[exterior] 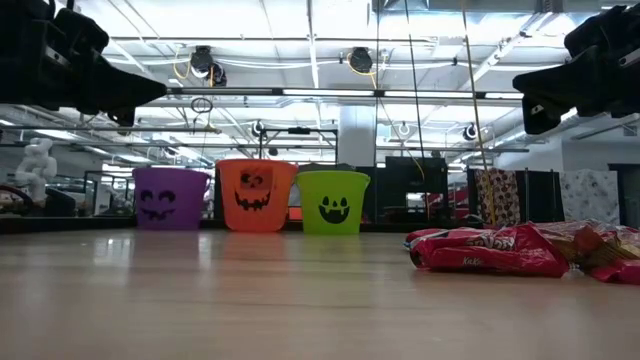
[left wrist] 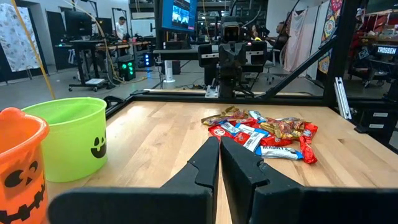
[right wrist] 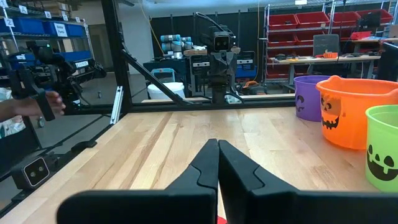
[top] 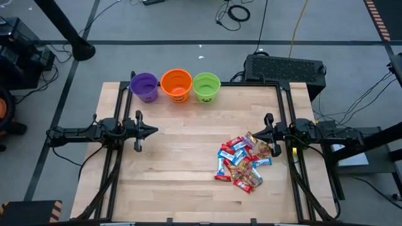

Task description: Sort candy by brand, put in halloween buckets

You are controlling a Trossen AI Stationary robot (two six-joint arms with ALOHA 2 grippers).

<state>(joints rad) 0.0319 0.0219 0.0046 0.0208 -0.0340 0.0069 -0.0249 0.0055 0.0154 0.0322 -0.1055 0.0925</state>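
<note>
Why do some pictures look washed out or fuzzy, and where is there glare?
Low view: bright ceiling lights wash out the background, both arms show as dark silhouettes, and the table up close is soft. High view: even light, faint shadows. Left wrist view: the candy wrappers glint and the orange bucket blurs.

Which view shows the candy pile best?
The high view: the whole candy pile lies spread out beside the right gripper. The left wrist view shows it farther off, the low view only its edge, the right wrist view almost nothing.
</note>
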